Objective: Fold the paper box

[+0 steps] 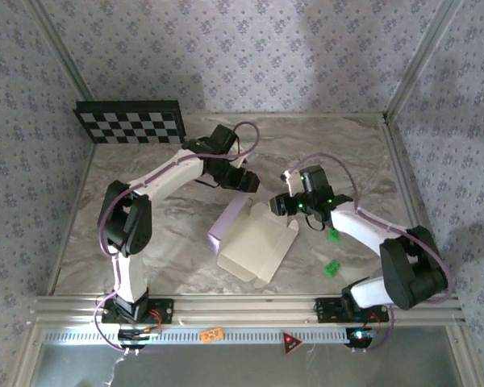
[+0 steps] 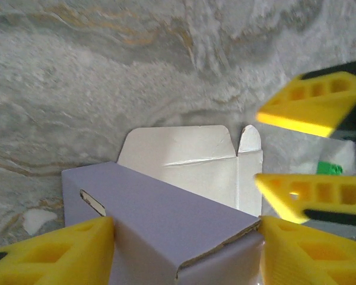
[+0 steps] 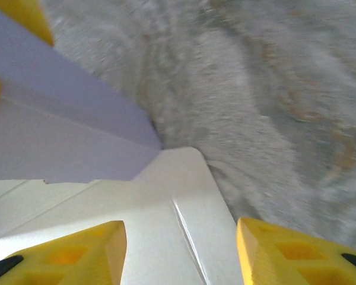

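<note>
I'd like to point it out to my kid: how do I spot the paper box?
Start at the grey marbled table, near its middle. The paper box lies there, a big pale cardboard piece: one lavender wall raised, white flaps flat. The green blocks right of it are tiny.

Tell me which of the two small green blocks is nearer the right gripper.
The farther block, right beside the white arm, is nearer the right gripper; the other block lies closer to the table's front edge.
</note>
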Robot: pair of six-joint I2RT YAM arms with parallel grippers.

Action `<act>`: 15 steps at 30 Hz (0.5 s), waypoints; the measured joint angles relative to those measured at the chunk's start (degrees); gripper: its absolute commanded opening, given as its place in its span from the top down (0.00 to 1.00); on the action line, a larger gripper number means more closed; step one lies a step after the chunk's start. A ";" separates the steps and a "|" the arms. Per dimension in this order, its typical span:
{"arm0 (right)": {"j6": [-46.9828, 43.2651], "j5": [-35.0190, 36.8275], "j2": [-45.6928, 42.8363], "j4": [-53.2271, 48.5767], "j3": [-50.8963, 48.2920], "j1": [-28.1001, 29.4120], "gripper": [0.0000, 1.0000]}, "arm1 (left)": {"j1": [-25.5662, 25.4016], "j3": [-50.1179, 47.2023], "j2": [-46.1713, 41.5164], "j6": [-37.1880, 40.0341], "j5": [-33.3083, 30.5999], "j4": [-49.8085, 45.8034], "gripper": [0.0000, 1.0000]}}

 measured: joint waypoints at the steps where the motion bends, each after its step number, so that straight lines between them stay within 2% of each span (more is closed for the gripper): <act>1: -1.46 -1.73 0.81 1.11 -0.04 0.20 0.44 | 0.00 0.00 0.00 0.59 0.68 -0.66 0.38; 8: -10.67 -10.99 4.50 13.33 -2.99 2.34 0.43 | 0.00 0.00 0.02 3.56 3.98 -4.26 0.38; 15: -12.57 -14.75 9.35 25.99 -7.10 2.86 0.48 | 0.00 -0.02 0.07 4.42 5.01 -4.94 0.38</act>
